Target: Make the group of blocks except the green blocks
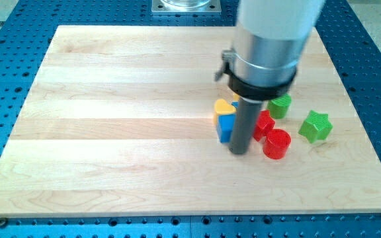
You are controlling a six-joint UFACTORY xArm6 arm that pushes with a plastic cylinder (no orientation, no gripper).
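Pale wooden slatted worktop (pixel 111 132) on a blue perforated base (pixel 5 79), bare across the view's left half. Right of centre, a tight cluster: yellow heart-shaped block (pixel 223 107) at the cluster's left edge, blue block (pixel 225 127) just below and touching it, shape hard to make out. Another yellowish sliver above, mostly hidden behind the rod. Dark rod next, my tip (pixel 239 152) down on the worktop, just beside the blue block on its right and between it and the red pieces. No hand on this arm, only the plain rod, so nothing clenched or released.

Right of the rod: red block (pixel 264 124), part hidden, touching or nearly touching a red cylinder (pixel 276 144) below it. Further right, green block (pixel 280 106) close above the reds, then green star-shaped block (pixel 315 126) a little apart.

Step in hand, judged: closing yellow, blue and red together, nearly done. Next move likely calling for nudging reds leftward while leaving the near green block behind; risk of dragging it along.
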